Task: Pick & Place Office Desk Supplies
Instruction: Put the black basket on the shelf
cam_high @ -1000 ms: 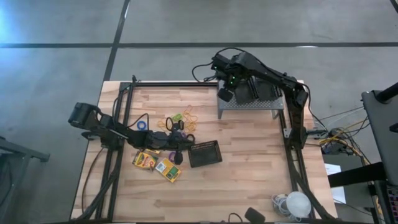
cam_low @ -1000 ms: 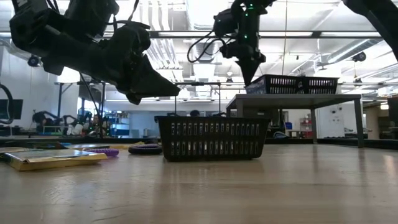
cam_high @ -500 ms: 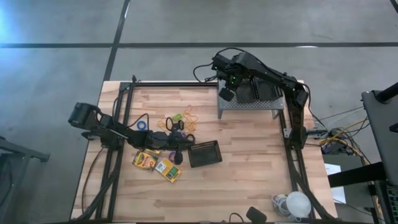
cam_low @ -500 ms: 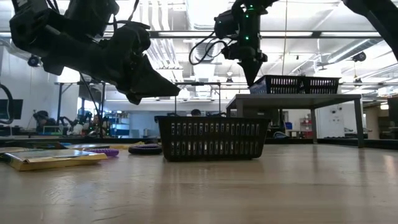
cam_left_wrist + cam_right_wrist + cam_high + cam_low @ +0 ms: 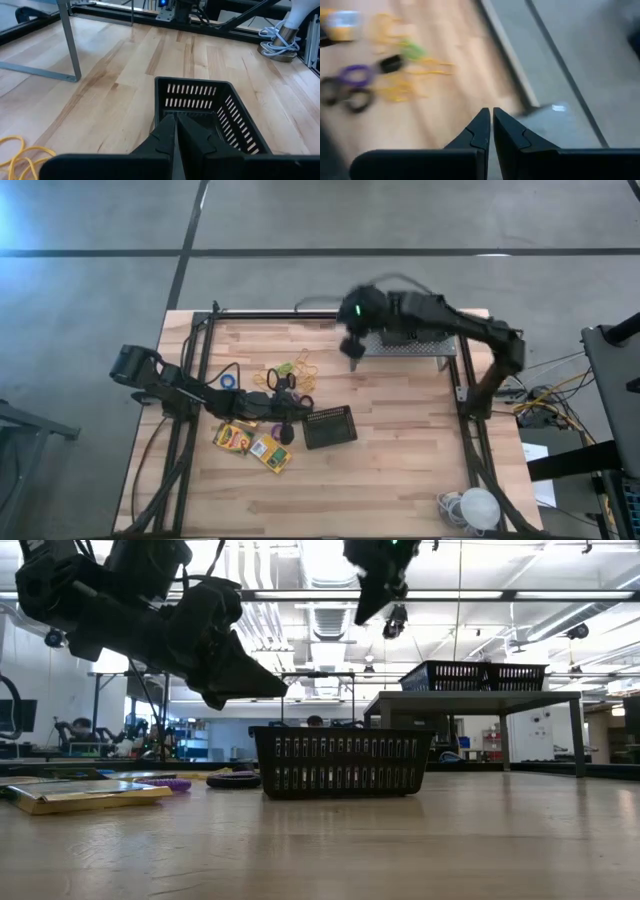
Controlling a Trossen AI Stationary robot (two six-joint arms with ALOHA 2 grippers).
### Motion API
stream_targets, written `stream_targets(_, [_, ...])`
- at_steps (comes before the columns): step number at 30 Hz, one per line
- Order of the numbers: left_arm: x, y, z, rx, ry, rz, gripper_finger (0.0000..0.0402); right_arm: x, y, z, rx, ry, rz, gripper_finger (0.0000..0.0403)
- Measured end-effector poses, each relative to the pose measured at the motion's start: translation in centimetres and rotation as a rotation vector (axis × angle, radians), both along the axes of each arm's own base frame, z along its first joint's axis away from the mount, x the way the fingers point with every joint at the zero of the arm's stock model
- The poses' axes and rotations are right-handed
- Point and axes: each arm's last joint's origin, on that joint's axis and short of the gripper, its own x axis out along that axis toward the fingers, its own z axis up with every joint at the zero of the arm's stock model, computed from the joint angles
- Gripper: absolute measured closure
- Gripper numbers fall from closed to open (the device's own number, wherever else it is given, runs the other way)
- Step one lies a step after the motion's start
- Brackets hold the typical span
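Note:
One black mesh bin (image 5: pixel 329 426) (image 5: pixel 342 761) (image 5: pixel 202 112) stands on the table's middle. Two more bins (image 5: pixel 478 675) sit on top of the grey stand. Two crayon boxes (image 5: pixel 252 446) lie flat left of the bin. Yellow rubber bands (image 5: pixel 303 370) (image 5: pixel 402 90) and small rings (image 5: pixel 284 387) (image 5: pixel 354 76) lie farther back. My left gripper (image 5: pixel 286 430) (image 5: pixel 175 118) hovers shut just left of the table bin, pointing at it. My right gripper (image 5: pixel 348 348) (image 5: pixel 362 614) (image 5: pixel 491 111) is shut and high in the air left of the stand, facing the bands and rings.
The grey perforated stand (image 5: pixel 402 348) (image 5: pixel 470 697) stands at the far right of the table. A white cable coil (image 5: pixel 470 508) lies at the near right corner. Black frame rails (image 5: pixel 186 410) run along both sides. Bare wood (image 5: pixel 400 470) lies right of the table bin.
My right gripper has swung away from the stand's left end, toward the table's left and a little nearer. It has risen and tipped round, and now points toward the rubber bands and rings. It has stayed shut. My left arm has kept still.

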Motion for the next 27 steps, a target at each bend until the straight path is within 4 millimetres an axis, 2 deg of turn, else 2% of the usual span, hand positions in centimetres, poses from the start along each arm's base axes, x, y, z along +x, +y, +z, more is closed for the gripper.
stream_targets(5, [0.0, 0.0, -0.1, -0.009, 0.005, 0.002, 0.0374, -1.7, 7.2, -4.9, 0.041, -0.074, 0.142, 0.0385])
stream_targets(9, [0.1, 0.0, 0.1, -0.010, -0.006, 0.002, 0.0374, -4.0, 11.2, -9.3, 0.083, -0.156, 0.207, 0.0385])
stream_targets(12, [0.4, -0.1, 0.4, -0.012, -0.018, 0.002, 0.0374, -5.9, 13.4, -11.7, 0.092, -0.186, 0.278, 0.0385])
stream_targets(19, [1.5, 0.5, 1.4, 0.048, -0.012, 0.026, 0.0374, -9.8, 16.5, -14.6, 0.099, -0.311, 0.289, 0.0385])
stream_targets(23, [3.4, 1.2, 2.5, 0.116, 0.254, -0.002, 0.0374, -11.5, 17.2, -16.5, 0.094, -0.360, 0.299, 0.0385])
stream_targets(27, [5.0, 2.2, 4.5, 0.131, 0.490, -0.011, 0.0359, -12.3, 17.1, -17.9, 0.088, -0.423, 0.291, 0.0385])
